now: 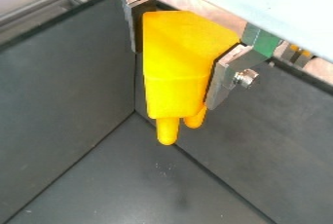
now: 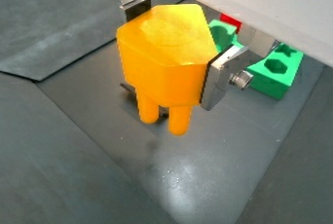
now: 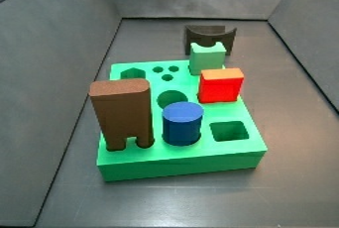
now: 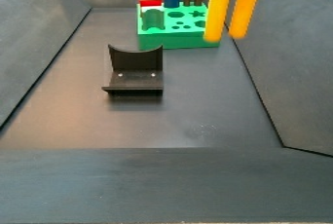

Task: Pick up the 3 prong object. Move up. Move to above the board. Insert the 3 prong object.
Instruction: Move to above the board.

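My gripper [image 1: 176,57] is shut on the 3 prong object [image 1: 176,72], an orange-yellow block with short pegs underneath. The silver fingers [image 2: 219,77] press on its two sides in both wrist views, and the pegs hang over the dark floor. In a side view the 3 prong object [image 4: 235,4] hangs near the top edge, just right of the board [image 4: 176,35]; the gripper itself is cut off there. The bright green board [image 3: 199,158] has three small round holes [image 3: 165,72] at its back left. A part of the board [image 2: 274,72] shows behind one finger.
On the board stand a tall brown two-legged block [image 3: 122,113], a blue cylinder [image 3: 183,125], a red cube [image 3: 221,84] and a pale green notched piece [image 3: 205,57]. The dark fixture [image 4: 132,70] stands on the floor. Sloped dark walls surround the floor.
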You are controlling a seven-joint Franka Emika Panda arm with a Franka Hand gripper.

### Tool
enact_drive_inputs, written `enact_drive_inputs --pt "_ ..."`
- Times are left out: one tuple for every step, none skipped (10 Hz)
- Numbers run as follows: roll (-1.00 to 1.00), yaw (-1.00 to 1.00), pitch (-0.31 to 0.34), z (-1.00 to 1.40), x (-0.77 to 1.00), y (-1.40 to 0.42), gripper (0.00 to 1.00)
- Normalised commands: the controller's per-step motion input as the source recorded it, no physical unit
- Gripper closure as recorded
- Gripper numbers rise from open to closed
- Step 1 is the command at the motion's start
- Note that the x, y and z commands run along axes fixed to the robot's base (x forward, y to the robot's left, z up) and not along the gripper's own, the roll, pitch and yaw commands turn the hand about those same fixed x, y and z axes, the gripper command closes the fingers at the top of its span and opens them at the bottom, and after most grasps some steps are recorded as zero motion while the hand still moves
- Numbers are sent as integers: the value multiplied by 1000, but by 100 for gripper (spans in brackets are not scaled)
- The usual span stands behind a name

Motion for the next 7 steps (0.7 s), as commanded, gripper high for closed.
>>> enact_drive_inputs --pt "24 -2 96 564 -3 31 100" --pt "24 0 97 461 -2 22 100" --pt "27 6 94 251 1 11 100" --pt "206 108 351 39 53 -1000 100" --pt "223 104 315 26 56 -1000 100" --pt "232 89 256 28 53 -1000 100" --pt "113 38 106 30 48 -1000 100"
